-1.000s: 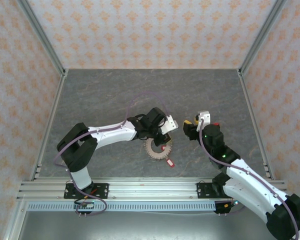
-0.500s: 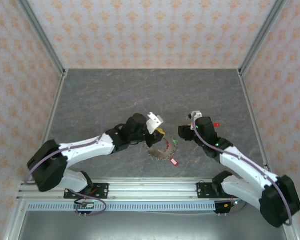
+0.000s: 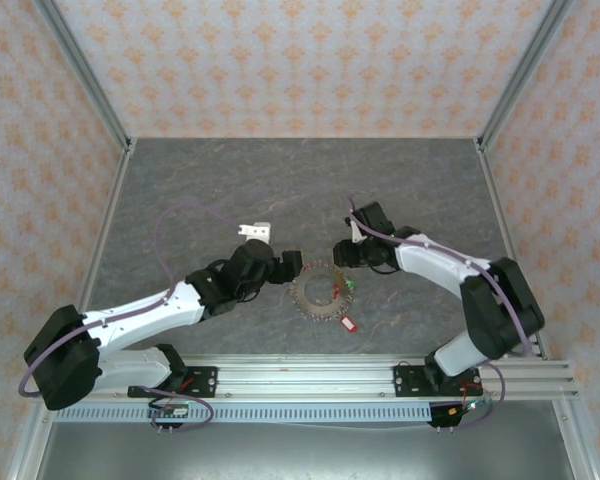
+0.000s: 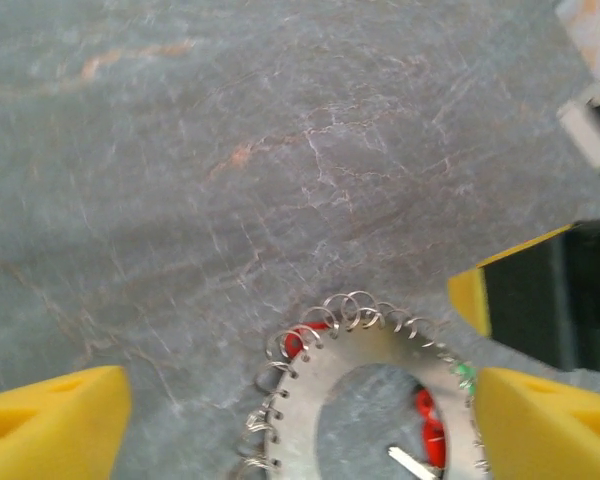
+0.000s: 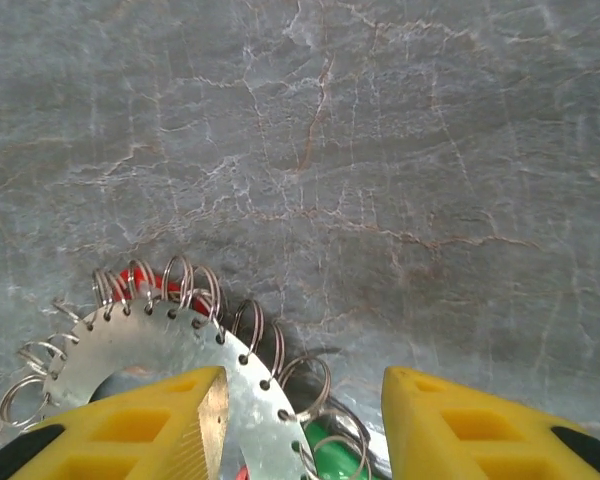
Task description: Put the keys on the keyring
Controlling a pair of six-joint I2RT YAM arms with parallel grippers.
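Jaws of left gripper (image 4: pixel 300 405) have sprung wide off keyring (image 5: pixel 160 345); right gripper (image 5: pixel 302 388) straddles its rim, half-open.

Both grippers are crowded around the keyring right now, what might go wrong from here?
1. The left gripper and right gripper face each other closely across the keyring; if either advances, they may collide.
2. One right finger sits over the ring's plate, with wire loops in the gap; closing could snag a loop or skid the ring.
3. A red key lies at the ring's near edge, and I cannot tell if it is hooked on. A dragged ring may push it away.
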